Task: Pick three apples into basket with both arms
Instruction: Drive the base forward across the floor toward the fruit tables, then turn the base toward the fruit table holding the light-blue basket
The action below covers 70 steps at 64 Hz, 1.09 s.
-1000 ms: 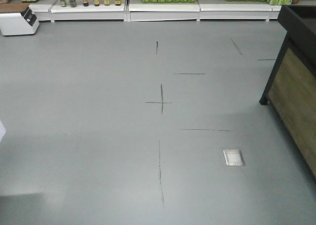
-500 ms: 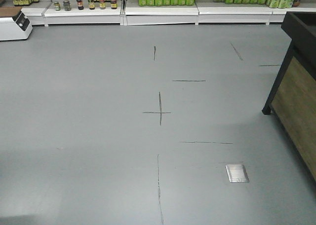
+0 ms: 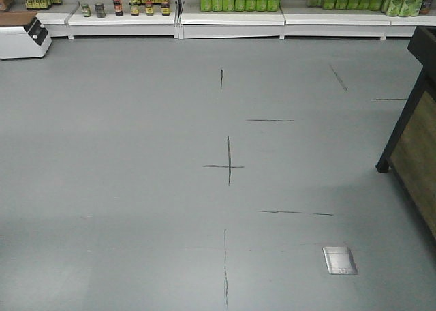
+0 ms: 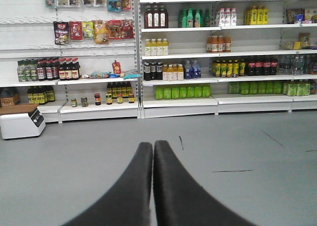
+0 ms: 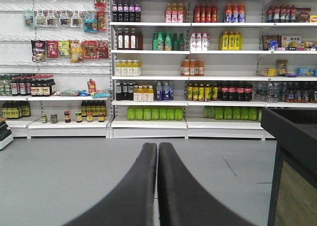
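No apples and no basket show in any view. My left gripper [image 4: 153, 145] is shut, its two black fingers pressed together with nothing between them, pointing level across the grey floor toward store shelves. My right gripper [image 5: 157, 146] is likewise shut and empty, aimed at the shelves. Neither arm appears in the front view, which shows floor, the shelves, the white box and the stand.
A dark wooden-sided display stand [image 3: 415, 140] rises at the right, also seen as the stand [image 5: 292, 151] in the right wrist view. White shelves of bottles [image 3: 235, 7] line the far wall. A white scale-like box [image 3: 24, 35] sits far left. A metal floor plate [image 3: 339, 260] lies near right.
The floor marks and the metal plate have slid down and to the right in the front view, and the stand has shifted toward the right edge; the base is moving.
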Available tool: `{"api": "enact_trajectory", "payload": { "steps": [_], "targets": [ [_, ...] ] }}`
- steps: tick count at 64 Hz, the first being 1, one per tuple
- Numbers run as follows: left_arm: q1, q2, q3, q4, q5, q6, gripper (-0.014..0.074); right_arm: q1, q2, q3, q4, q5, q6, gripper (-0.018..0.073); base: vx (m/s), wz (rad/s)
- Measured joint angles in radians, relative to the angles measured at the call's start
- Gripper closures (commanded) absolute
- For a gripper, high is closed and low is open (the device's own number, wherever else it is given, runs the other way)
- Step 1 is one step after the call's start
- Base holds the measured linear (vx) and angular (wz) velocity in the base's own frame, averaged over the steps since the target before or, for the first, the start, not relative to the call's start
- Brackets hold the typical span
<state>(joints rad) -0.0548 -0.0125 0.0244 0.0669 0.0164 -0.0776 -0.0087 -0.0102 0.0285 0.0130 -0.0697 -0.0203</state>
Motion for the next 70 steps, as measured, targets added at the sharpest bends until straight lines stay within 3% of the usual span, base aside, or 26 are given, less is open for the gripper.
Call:
{"api": "enact_trajectory", "payload": {
  "steps": [35, 70],
  "targets": [
    [0.000, 0.000, 0.000, 0.000, 0.000, 0.000, 0.0603, 0.000, 0.000, 0.000, 0.000, 0.000, 0.000, 0.0568, 0.15, -0.04],
    [0.000, 0.000, 0.000, 0.000, 0.000, 0.000, 0.0603, 0.000, 0.000, 0.000, 0.000, 0.000, 0.000, 0.0568, 0.11, -0.38]
  ]
}}
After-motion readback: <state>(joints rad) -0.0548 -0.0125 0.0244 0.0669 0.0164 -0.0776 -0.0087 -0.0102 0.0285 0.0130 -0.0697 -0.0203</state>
